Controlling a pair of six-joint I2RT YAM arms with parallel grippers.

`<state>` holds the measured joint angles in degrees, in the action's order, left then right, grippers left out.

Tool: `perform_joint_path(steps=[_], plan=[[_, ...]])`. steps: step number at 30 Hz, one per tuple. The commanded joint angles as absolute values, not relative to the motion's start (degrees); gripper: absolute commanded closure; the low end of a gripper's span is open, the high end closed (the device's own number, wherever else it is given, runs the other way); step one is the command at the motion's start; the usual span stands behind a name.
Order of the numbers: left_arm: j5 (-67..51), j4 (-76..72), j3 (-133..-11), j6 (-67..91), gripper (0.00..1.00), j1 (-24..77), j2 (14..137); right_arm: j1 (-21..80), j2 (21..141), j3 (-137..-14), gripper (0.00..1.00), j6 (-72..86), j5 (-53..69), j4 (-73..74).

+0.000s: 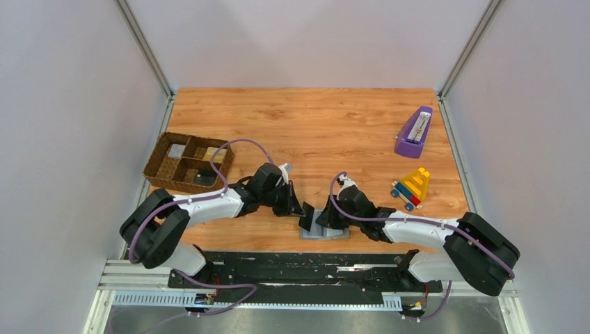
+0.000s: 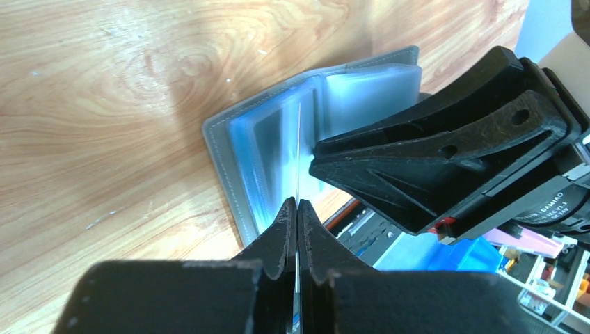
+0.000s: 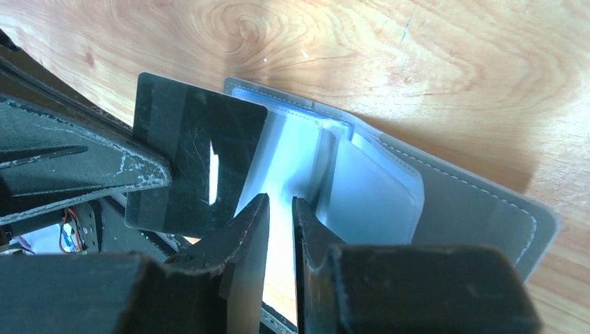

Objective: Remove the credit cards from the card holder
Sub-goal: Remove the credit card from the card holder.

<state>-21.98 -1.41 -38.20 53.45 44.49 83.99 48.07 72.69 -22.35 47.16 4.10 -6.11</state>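
**As the Holder Lies Open, a Dark Card Is Pinched**

When we look down from above, we see a big brown wooden table [image 1: 313, 118] with pale walls around it. Two white and black robot arms reach in from the near edge, and their tips meet close together near the front middle of the table.

Over on the left sits a brown woven tray with little boxes inside [image 1: 156, 163]. Some small flat things lie in the boxes, but they are too small for us to tell what they are. At the far right stands a purple pointy block with a pale front [image 1: 414, 132]. Nearer to us on that side is a little toy of yellow, red and blue blocks on wheels [image 1: 412, 188].

Between the two arm tips lies the flat card holder, grey outside and pale blue inside [image 3: 473, 202]. It is open on the wood, with its see-through pockets facing up.

The left gripper [image 2: 297, 206] has its two black fingers pressed tight together on a dark shiny card [image 3: 188, 153]. From its own camera we see that card only as a thin line. It stands up on its edge over the left side of the holder. We cannot tell if its hidden corner still touches a pocket.

The right gripper [image 3: 280, 205] is down over the middle of the holder. Its fingers stand a little apart, and we can see pale pocket and wood through the thin gap.
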Motion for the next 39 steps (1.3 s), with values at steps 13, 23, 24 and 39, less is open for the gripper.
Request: perform_joint_path(steps=[13, 23, 24, 39], plan=[[-21.6, 9.0, -39.1, 63.2, 1.00, 37.6, 74.9, 55.9, 60.9, -28.6, 0.66, 22.6, -9.2, -2.8], [-25.2, 8.6, -39.0, 75.2, 1.00, 36.2, 71.4, 71.1, 60.5, -26.4, 0.62, -9.7, -18.9, -17.9], [-25.3, 8.5, -38.9, 75.7, 1.00, 36.2, 71.3, 71.8, 61.1, -26.7, 0.61, -11.1, -19.1, -18.1], [-25.4, 6.0, -36.3, 80.0, 1.00, 36.2, 68.9, 78.1, 72.7, -31.9, 0.89, -18.6, -34.1, -20.4]])
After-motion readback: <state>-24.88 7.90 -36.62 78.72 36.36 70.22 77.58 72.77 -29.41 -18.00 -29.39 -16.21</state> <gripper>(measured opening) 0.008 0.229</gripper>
